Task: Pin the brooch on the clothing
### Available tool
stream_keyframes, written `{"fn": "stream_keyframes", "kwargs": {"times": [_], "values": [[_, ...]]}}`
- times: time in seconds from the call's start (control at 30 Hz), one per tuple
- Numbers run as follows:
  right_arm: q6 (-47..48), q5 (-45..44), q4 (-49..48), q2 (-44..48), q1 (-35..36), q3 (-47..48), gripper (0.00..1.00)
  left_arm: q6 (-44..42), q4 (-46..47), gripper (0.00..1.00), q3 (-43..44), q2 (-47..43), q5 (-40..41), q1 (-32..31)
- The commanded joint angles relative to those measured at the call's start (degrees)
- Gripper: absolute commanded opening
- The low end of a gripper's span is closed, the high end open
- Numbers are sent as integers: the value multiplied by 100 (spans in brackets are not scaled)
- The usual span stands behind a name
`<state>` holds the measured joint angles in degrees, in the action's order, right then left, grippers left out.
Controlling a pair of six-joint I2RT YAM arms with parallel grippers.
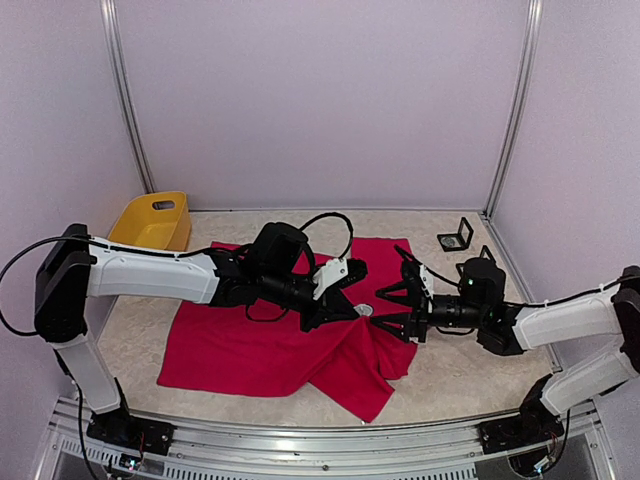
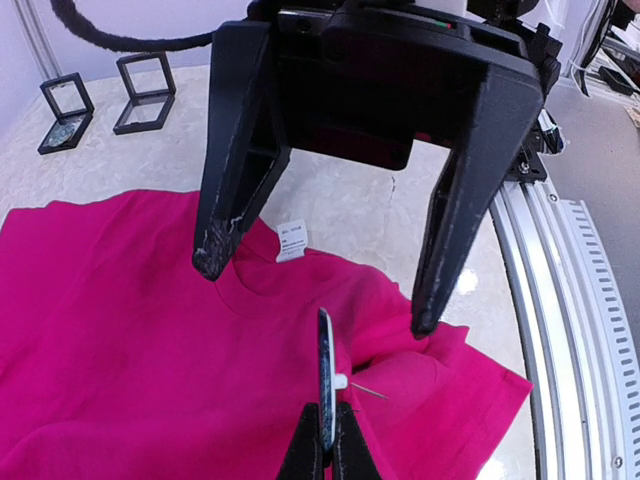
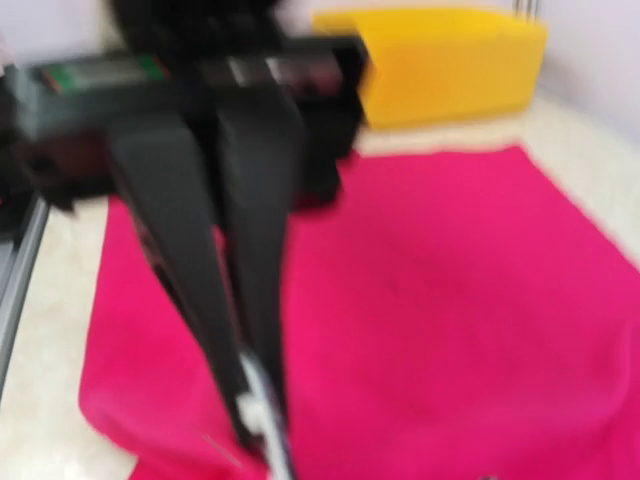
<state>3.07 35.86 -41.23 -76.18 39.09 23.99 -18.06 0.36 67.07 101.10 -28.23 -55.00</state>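
brooch (image 2: 326, 375) is clamped edge-on in left jaws, pin exposed | right jaws are spread wide just beyond it | clothing (image 1: 250, 350) is laid at bench (image 1: 450, 385) centre

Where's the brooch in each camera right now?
Top external: brooch at centre, over the T-shirt.
Left wrist: bottom centre, edge-on in the left gripper.
Right wrist: blurred pale glint, lower left, probably it.
Shared landmark: the T-shirt, in all three.
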Motion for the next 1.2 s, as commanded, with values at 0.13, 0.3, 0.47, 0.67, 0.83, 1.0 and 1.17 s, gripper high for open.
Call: {"fn": "stream_keyframes", "kwargs": {"times": [0.13, 0.3, 0.47, 0.67, 0.83, 1.0, 1.17], "values": [[284, -222, -393, -412, 307, 95, 63, -39, 28, 0, 271, -150, -47, -48], [239, -364, -587, -612, 395, 163, 61, -40, -7, 0, 279, -161, -49, -54], [-51, -247, -835, -704, 394, 177, 57, -47, -18, 0, 288, -161, -39, -54], [-223, -331, -1053, -601, 395, 90, 41, -70, -18, 0, 321, -118, -91, -50], [-204, -422, -950, -586, 391, 154, 33, -79, -18, 0, 333, -119, -101, -59], [-288, -624, -708, -571, 374, 307, 29, -146, -220, 0, 338, -96, -89, -92], [-624, -479, -560, -469, 234, 410, 27, -311, -394, 0, 362, -30, 151, -179]]}}
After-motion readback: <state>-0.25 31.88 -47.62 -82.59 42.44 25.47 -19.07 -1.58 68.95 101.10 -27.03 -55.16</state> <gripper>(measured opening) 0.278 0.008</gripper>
